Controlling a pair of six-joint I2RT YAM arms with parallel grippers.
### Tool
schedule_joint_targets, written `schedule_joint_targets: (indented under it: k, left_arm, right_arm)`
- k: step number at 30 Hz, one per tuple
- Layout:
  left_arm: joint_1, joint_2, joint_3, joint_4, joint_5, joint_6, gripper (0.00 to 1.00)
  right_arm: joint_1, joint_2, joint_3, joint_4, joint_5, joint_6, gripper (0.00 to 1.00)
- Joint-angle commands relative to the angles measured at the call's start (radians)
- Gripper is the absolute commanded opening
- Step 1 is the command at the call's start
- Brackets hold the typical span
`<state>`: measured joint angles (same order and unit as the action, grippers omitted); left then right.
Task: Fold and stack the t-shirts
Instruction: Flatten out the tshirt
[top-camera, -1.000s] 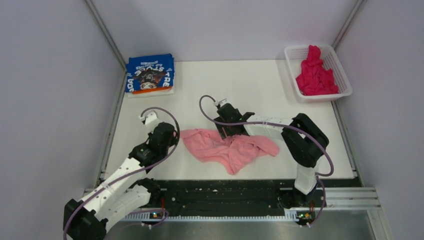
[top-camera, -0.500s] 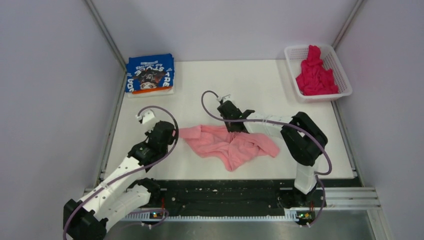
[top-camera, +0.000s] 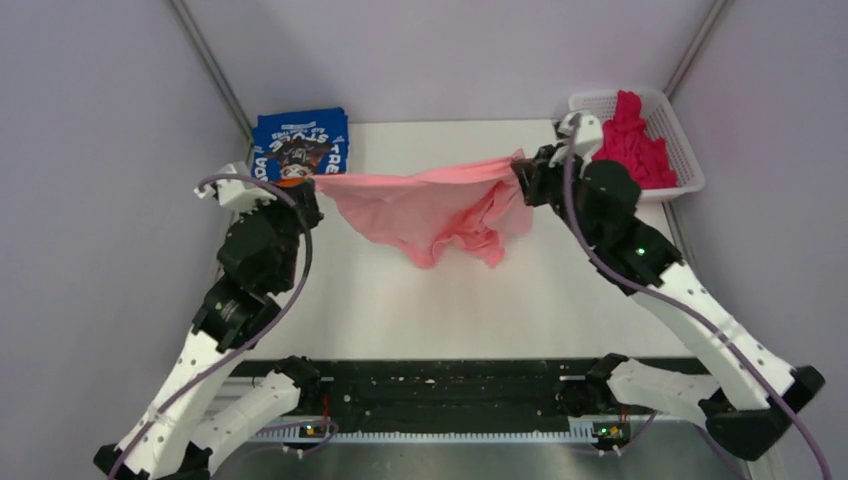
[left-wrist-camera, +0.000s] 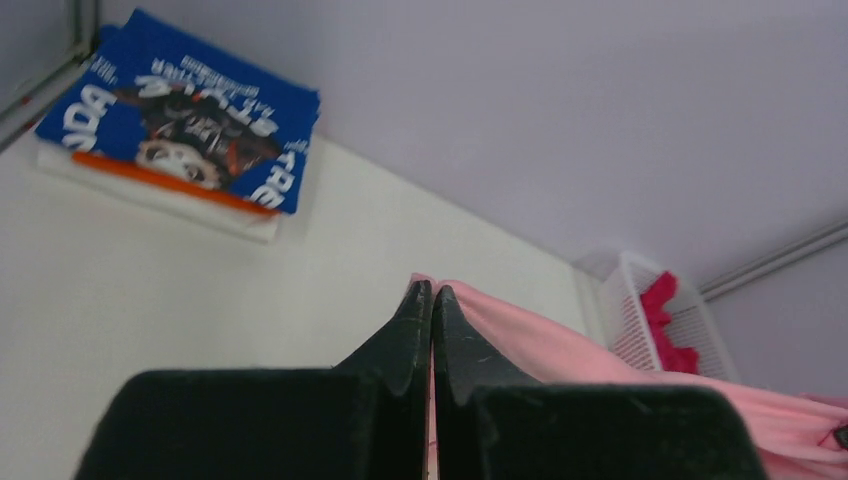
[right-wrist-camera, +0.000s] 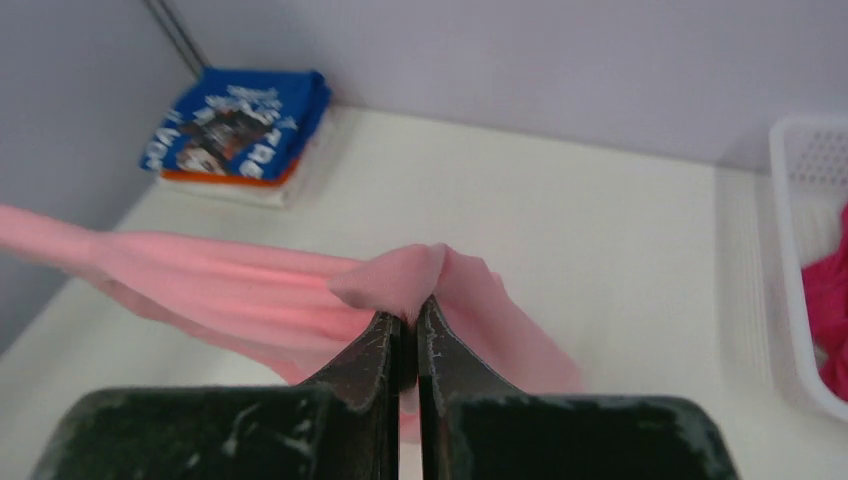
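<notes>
Where the top view looks down, the pink shirt hangs stretched between the two arms, over the far half of the table. The left gripper is pinched tight on its left end. The right gripper is pinched tight on its right end. The middle sags in folds. The blue shirt lies folded in the far left corner. The magenta shirt sits bunched in the basket at the far right.

In the left wrist view, the jaws are pressed together, with pink cloth at their tips.

In the right wrist view, the jaws squeeze a fold of pink cloth, and the rest runs off to the left.
</notes>
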<state>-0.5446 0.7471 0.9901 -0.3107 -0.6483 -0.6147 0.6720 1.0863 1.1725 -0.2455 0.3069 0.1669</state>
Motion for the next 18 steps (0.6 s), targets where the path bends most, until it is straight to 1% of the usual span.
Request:
schedule_joint_targets:
  k: [1,4,7,9,11,13,16,18]
  left_arm:
    - [0.005,-0.078,0.157,0.157,0.175,0.147,0.00]
    - [0.004,-0.095,0.286,0.144,0.291,0.167,0.00]
    - [0.004,-0.099,0.393,0.127,0.413,0.186,0.00]
    - [0.005,-0.104,0.443,0.131,0.486,0.188,0.00]
    - [0.004,-0.106,0.469,0.155,0.528,0.194,0.00]
    - [0.005,-0.096,0.488,0.168,0.524,0.201,0.00]
    - [0.006,-0.051,0.509,0.166,0.474,0.228,0.00]
    - [0.005,-0.004,0.511,0.160,0.413,0.254,0.00]
  right_arm:
    - [0.003,-0.149,0.152,-0.041,-0.227,-0.052,0.00]
    - [0.003,-0.204,0.291,-0.097,-0.390,-0.035,0.00]
    - [0.003,-0.225,0.421,-0.165,-0.540,-0.008,0.00]
    - [0.002,-0.230,0.479,-0.186,-0.601,0.015,0.00]
    - [0.003,-0.233,0.513,-0.199,-0.606,0.017,0.00]
    - [0.003,-0.236,0.529,-0.200,-0.572,0.012,0.00]
    - [0.003,-0.227,0.522,-0.200,-0.493,-0.009,0.00]
    - [0.003,-0.212,0.491,-0.200,-0.421,-0.037,0.00]
